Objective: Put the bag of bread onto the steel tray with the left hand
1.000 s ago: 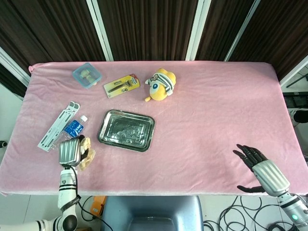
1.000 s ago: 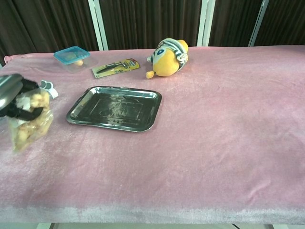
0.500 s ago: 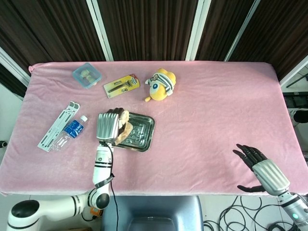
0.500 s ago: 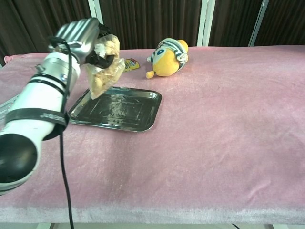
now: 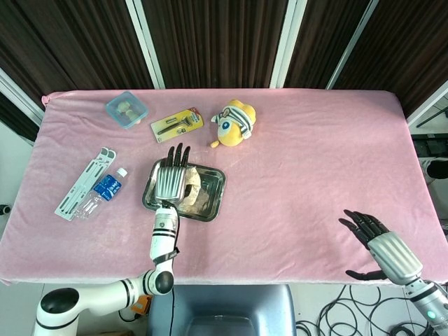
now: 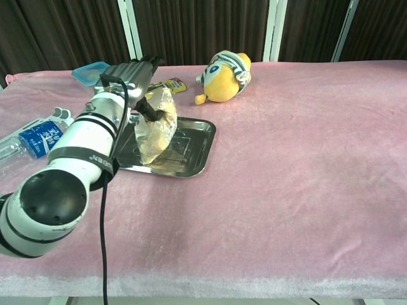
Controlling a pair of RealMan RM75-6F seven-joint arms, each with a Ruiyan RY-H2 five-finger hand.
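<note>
Bread bag point(image 5: 194, 194): on the steel tray point(image 5: 217, 190), in its middle to right part; in the chest view it stands upright point(image 6: 154, 127) with its base on the tray floor point(image 6: 194, 147). Clear plastic, pale bread inside.

Left hand point(image 5: 171, 176): over the tray's left half, just left of the bag, fingers straight and spread, pointing away from the robot. In the chest view the hand point(image 6: 132, 75) sits at the bag's top edge, a dark thumb against the plastic. It is letting go of the bag.

Right hand point(image 5: 378, 245): near the table's front right corner, well apart from the tray, fingers apart, holding nothing. Head view only.

Table point(image 5: 315, 161): pink cloth cover.

Other items:
- Yellow plush toy point(image 5: 234, 123), behind the tray.
- Razor pack point(image 5: 177, 124), left of the toy.
- Blue-lidded box point(image 5: 126, 109), far left rear.
- Water bottle point(image 5: 103, 191), left of the tray, lying flat.
- White rack point(image 5: 85, 183), beside the bottle, touching or nearly so.
</note>
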